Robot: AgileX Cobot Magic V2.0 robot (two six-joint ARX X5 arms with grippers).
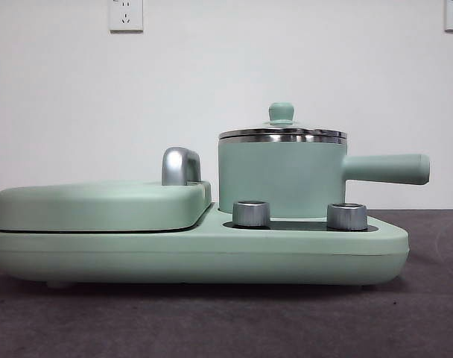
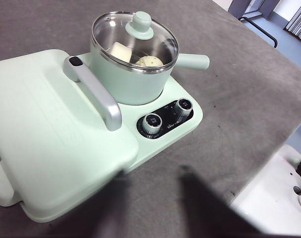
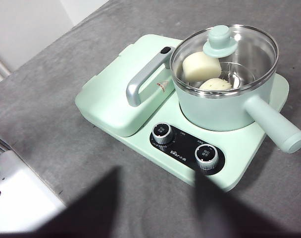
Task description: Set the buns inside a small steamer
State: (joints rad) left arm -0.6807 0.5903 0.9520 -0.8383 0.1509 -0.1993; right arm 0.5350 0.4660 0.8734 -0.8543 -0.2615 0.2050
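Observation:
The small steamer is a mint-green pot with a steel rim and a long side handle, and it stands on the right of the cooker base. Its glass lid with a green knob is on. Through the lid both buns lie inside: the smooth block bun and the shell-shaped bun. My left gripper is open and empty, high above the table in front of the cooker. My right gripper is open and empty, also high and back from the cooker. Neither gripper shows in the front view.
The flat lidded griddle with a chrome handle fills the left of the mint-green base. Two steel knobs stand in front of the steamer. Grey cloth covers the table. A white wall with sockets is behind.

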